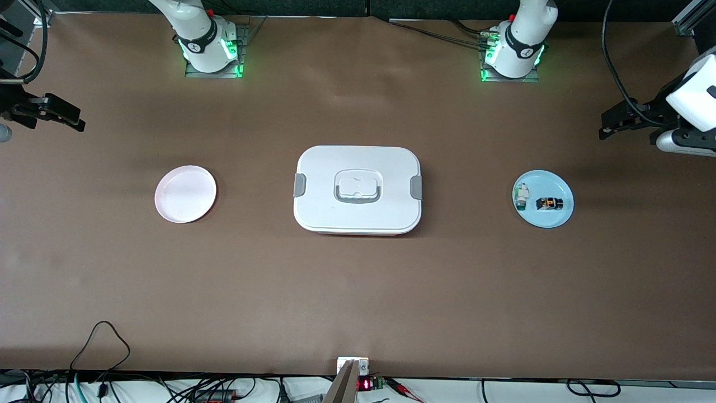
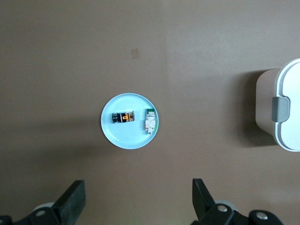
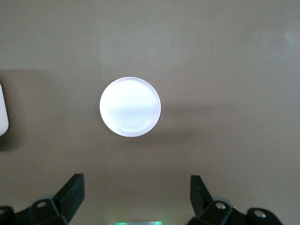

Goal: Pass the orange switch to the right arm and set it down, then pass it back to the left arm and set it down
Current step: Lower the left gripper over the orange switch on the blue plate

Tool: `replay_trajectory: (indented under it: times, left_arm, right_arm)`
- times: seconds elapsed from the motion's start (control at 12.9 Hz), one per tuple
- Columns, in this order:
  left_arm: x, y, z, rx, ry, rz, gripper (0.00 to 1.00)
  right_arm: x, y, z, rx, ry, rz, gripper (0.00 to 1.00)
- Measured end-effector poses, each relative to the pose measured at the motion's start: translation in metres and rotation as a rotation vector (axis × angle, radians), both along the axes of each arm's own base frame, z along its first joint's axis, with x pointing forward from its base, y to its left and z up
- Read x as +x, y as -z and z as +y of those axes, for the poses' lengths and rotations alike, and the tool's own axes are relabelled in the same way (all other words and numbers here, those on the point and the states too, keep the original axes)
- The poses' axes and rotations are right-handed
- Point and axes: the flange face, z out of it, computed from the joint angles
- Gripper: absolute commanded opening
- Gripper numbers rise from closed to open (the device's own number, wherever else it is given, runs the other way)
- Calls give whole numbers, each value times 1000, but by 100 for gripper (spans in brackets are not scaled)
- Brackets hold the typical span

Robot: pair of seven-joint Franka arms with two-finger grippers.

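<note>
1. I count one box point(image 1: 358, 190) on the table point(image 1: 358, 291), white with two grey latches and one grey handle on the lid. It lies about in the middle of the table, well apart from every edge.
2. I count two plates. One blue plate point(image 1: 556, 215) lies toward the left arm's end of the table. One pink plate point(image 1: 185, 193) lies toward the right arm's end. The box is between them.
3. On the blue plate I see two small parts. One is the orange switch point(image 1: 548, 204), black with an orange face, lying on its side. The other is one white-green switch point(image 1: 522, 196), beside it, on the part of the plate toward the box. The two parts are near but I see them apart.
4. The pink plate carries nothing.
5. I see two arms, with their bases along the table edge farthest from the front camera. Both arms wait.
6. The left gripper point(image 2: 136, 204) hangs high over the table at the left arm's end, looking down on the blue plate. Its two fingers point(image 2: 72, 199) are spread wide and pinch nothing.
7. The right gripper point(image 3: 136, 199) hangs high over the right arm's end, looking down on the pink plate. Its two fingers point(image 3: 70, 192) are also spread wide and empty.
8. In the left wrist view, one corner of the box with one latch is seen.
</note>
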Motion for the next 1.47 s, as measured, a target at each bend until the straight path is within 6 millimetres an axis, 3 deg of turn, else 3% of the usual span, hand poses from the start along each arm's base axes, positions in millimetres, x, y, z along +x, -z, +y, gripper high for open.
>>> replay_trajectory:
  times: [0.46,0.77,1.0,1.47]
  left_arm:
    - [0,2,2,0,-6,13,100]
    - [1,29,-2,17,6,121,100]
    - [19,73,8,20,-10,199,100]
    - [62,203,45,9,-67,284,100]
  right_arm:
    - [0,0,0,0,0,0,100]
    - [0,0,0,0,0,0,100]
    - [0,0,0,0,-1,1,100]
    - [1,2,0,0,-1,3,100]
